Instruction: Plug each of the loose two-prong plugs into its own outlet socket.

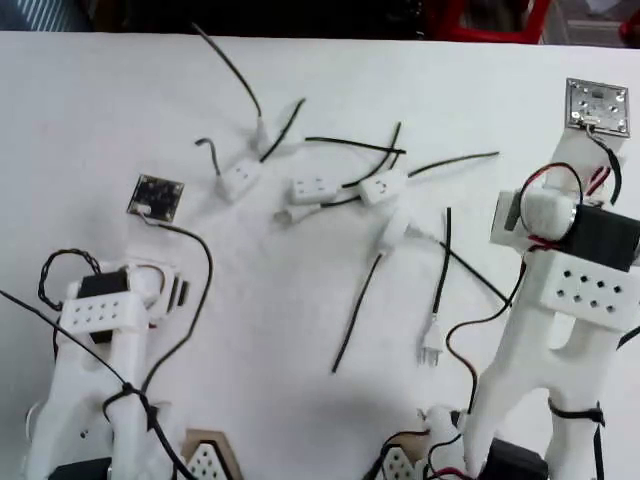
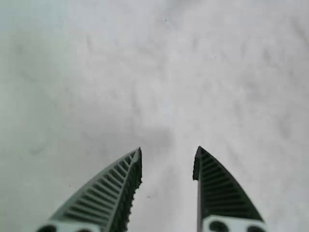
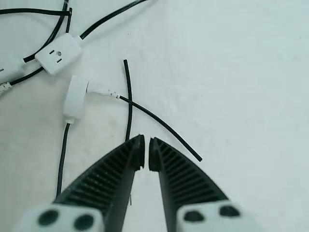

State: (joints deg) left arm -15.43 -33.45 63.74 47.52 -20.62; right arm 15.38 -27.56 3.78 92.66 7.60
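1. My right tool (image 3: 146, 145) is all but closed, holding nothing. My left tool (image 2: 168, 151) stands partly open over bare desk (image 2: 145, 72).
2. The loose plug (image 1: 432, 346) lies well apart from the outlet socket (image 1: 383, 187), on its arm-ward side.
3. I judge the plug light and prone to skid, and its cord (image 1: 443, 260) limp. I'd pinch the moulded body, not the prongs.
4. Around the socket the cords overlap, so I cannot tell which plugs are seated.
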